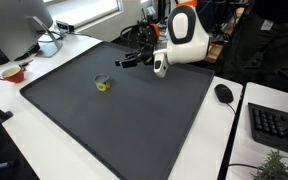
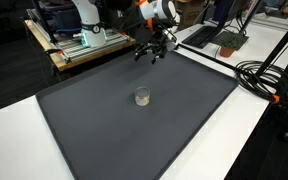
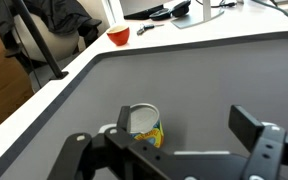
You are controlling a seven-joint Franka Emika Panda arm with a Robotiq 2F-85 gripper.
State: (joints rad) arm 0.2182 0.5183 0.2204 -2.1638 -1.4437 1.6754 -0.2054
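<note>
A small tin can with a yellow label (image 1: 103,84) stands upright on the dark grey mat (image 1: 134,125), alone near the mat's middle; it also shows in an exterior view (image 2: 142,96) and in the wrist view (image 3: 144,124). My gripper (image 1: 129,61) hangs in the air above the mat's far edge, apart from the can, as seen in both exterior views (image 2: 152,50). In the wrist view the gripper (image 3: 184,122) is open and empty. The can shows by the left finger, below and beyond it.
The mat lies on a white table. A red mug (image 1: 12,72) and a monitor (image 1: 19,25) stand off one side of the mat. A mouse (image 1: 224,93) and keyboard (image 1: 276,125) lie off the other side. Black cables (image 2: 259,75) run past the mat's corner.
</note>
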